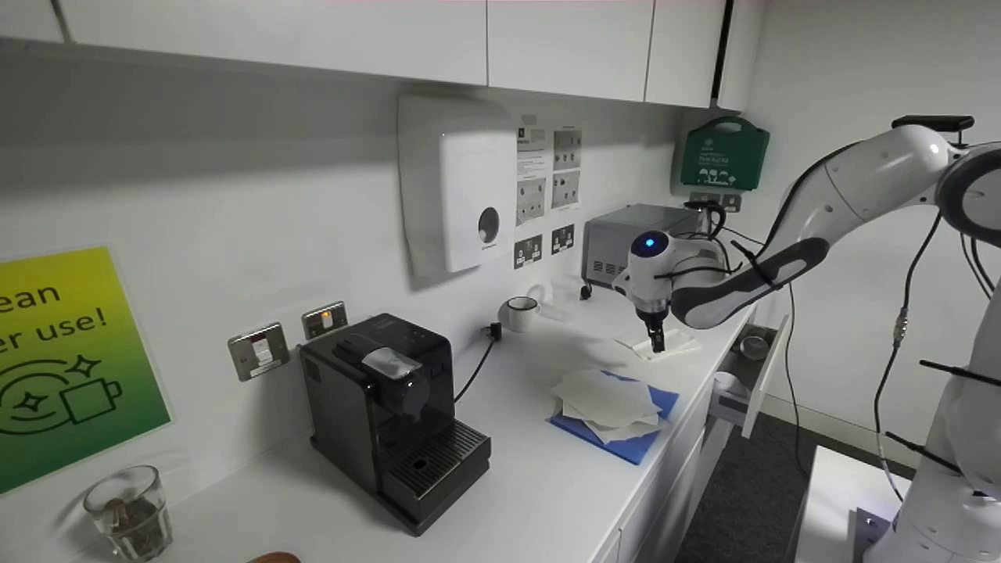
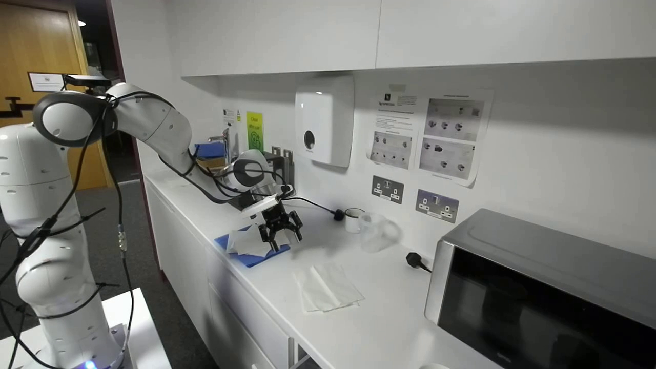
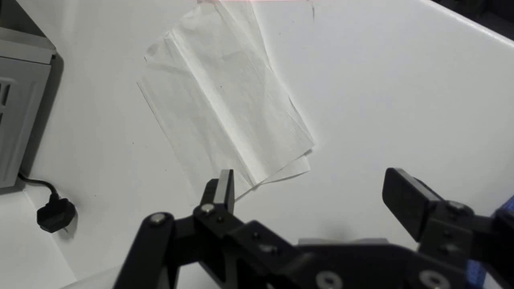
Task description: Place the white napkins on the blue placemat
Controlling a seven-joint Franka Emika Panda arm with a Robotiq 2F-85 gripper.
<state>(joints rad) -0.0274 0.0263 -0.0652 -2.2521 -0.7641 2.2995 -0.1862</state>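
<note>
Several white napkins (image 1: 606, 400) lie loosely stacked on the blue placemat (image 1: 635, 449), partly covering it; the same stack (image 2: 248, 243) shows in an exterior view behind my gripper. More white napkins (image 2: 329, 288) rest folded on the bare counter, between the mat and the microwave. In the wrist view these folded napkins (image 3: 225, 96) are ahead of the jaws, one finger overlapping their near corner in the picture. My gripper (image 3: 308, 174) stands open above the counter, nothing between its fingers. A sliver of blue placemat (image 3: 476, 273) shows at the lower right there.
A silver microwave (image 2: 543, 277) occupies the counter end, with a black plug (image 3: 56, 214) near it. A mug (image 1: 522, 313) and a clear jug (image 2: 373, 231) stand by the wall. The black coffee machine (image 1: 383, 414) is beyond the mat. An open drawer (image 1: 770, 375) juts out below.
</note>
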